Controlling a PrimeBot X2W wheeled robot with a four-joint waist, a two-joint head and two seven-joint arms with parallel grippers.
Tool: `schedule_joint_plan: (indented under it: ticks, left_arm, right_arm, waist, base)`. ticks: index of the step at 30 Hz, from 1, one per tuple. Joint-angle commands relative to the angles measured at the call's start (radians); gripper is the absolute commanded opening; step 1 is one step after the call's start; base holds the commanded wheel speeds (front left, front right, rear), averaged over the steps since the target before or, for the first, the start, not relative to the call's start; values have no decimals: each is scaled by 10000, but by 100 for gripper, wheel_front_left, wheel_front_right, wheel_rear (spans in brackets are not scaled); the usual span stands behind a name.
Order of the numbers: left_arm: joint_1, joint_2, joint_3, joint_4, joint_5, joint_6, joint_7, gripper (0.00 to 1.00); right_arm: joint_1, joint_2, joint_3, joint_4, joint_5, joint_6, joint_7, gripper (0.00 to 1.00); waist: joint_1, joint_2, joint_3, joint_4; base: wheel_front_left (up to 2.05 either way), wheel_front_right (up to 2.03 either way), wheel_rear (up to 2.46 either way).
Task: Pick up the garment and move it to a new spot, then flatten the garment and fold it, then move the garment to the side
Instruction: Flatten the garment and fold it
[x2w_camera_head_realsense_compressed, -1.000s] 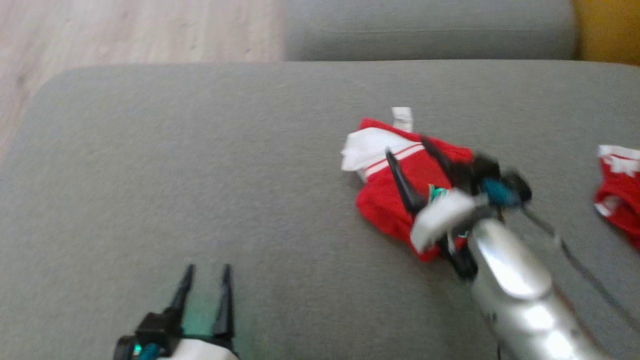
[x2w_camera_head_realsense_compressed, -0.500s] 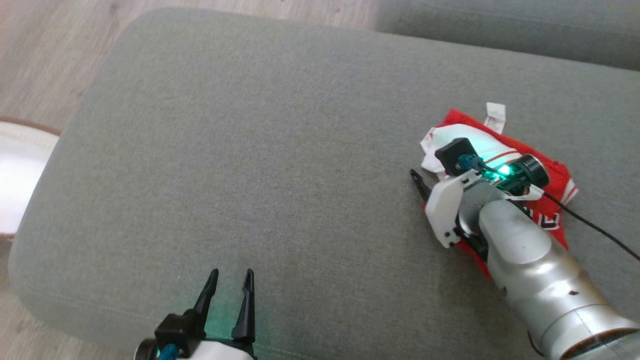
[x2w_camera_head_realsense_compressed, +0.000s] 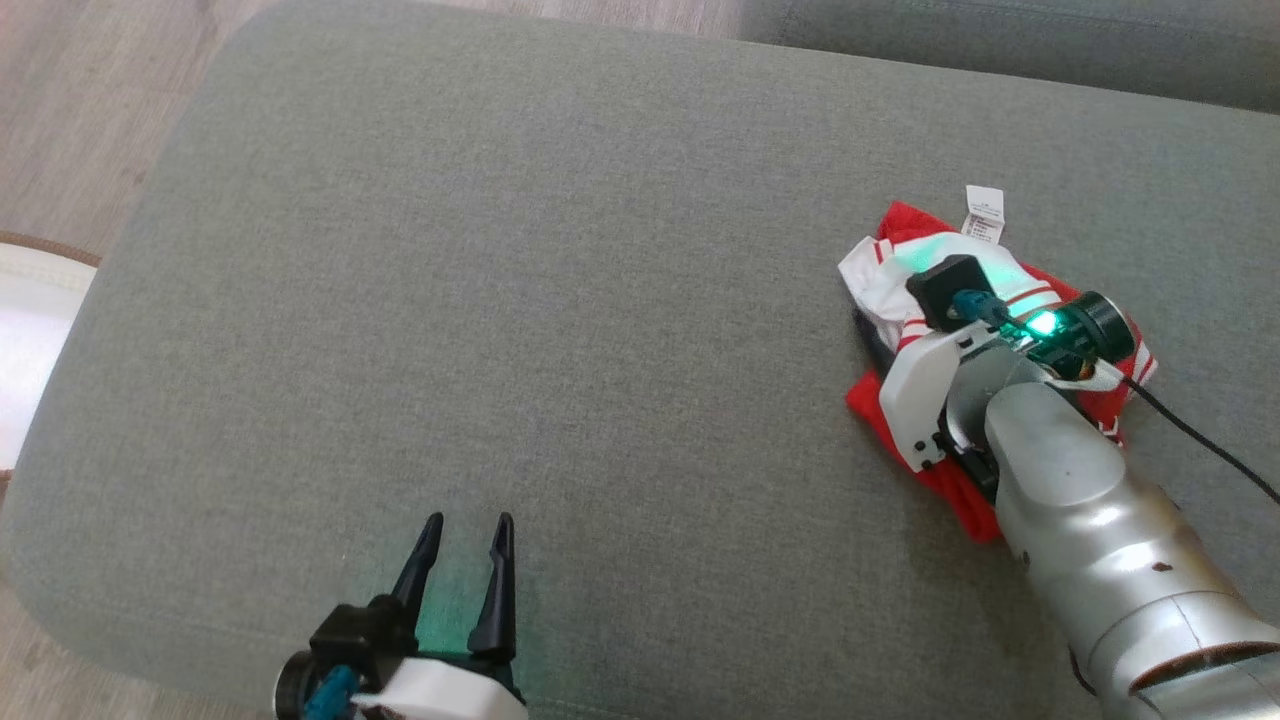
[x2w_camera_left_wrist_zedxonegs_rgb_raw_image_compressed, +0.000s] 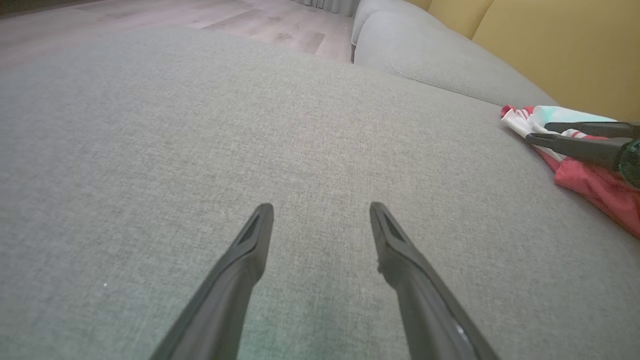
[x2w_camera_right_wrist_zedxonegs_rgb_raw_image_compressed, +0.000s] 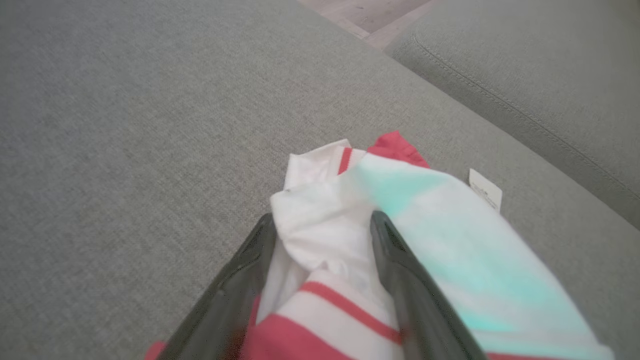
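The garment (x2w_camera_head_realsense_compressed: 885, 270) is a crumpled red and white piece lying on the right part of the grey cushion (x2w_camera_head_realsense_compressed: 520, 280), with a white label (x2w_camera_head_realsense_compressed: 985, 212) sticking out at its far side. My right gripper (x2w_camera_right_wrist_zedxonegs_rgb_raw_image_compressed: 322, 222) is open and low on it, its two dark fingers (x2w_camera_right_wrist_zedxonegs_rgb_raw_image_compressed: 240, 280) straddling a raised white fold of the garment (x2w_camera_right_wrist_zedxonegs_rgb_raw_image_compressed: 330, 240). In the left wrist view the same fingers (x2w_camera_left_wrist_zedxonegs_rgb_raw_image_compressed: 570, 145) lie across the garment (x2w_camera_left_wrist_zedxonegs_rgb_raw_image_compressed: 595, 185). My left gripper (x2w_camera_head_realsense_compressed: 467, 525) is open near the cushion's front edge, with nothing between its fingers (x2w_camera_left_wrist_zedxonegs_rgb_raw_image_compressed: 250, 250).
A second grey cushion (x2w_camera_head_realsense_compressed: 1000, 40) runs along the back, with a yellow backrest (x2w_camera_left_wrist_zedxonegs_rgb_raw_image_compressed: 550, 40) behind it. Wooden floor (x2w_camera_head_realsense_compressed: 70, 120) lies to the left, where a white round object with a brown rim (x2w_camera_head_realsense_compressed: 30, 330) sits at the frame edge. A black cable (x2w_camera_head_realsense_compressed: 1200, 440) trails from my right wrist.
The camera has turned, shifting the whole picture. My right gripper has gone down and further onto the garment's white fold, still open. The left gripper has kept its place.
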Motion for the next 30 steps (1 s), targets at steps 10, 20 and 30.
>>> schedule_joint_plan:
  ticks: [10,20,30]
  left_arm:
    - [-231,3,245,-123,160,-135,-82,100]
    - [-71,3,249,11,319,-239,-82,100]
    - [323,3,858,174,602,-272,-82,100]
  right_arm:
    - [-45,250,-386,-188,277,-9,-1707,0]
    - [-464,254,1309,-2754,3140,-9,-2290,0]
    - [-2205,255,-836,-7323,5115,-9,-2300,0]
  waist:
    - [0,0,-259,-22]
    - [0,0,-768,219]
    - [0,0,-1265,102]
  base:
    - [0,0,0]
    - [0,0,0]
    - [0,0,0]
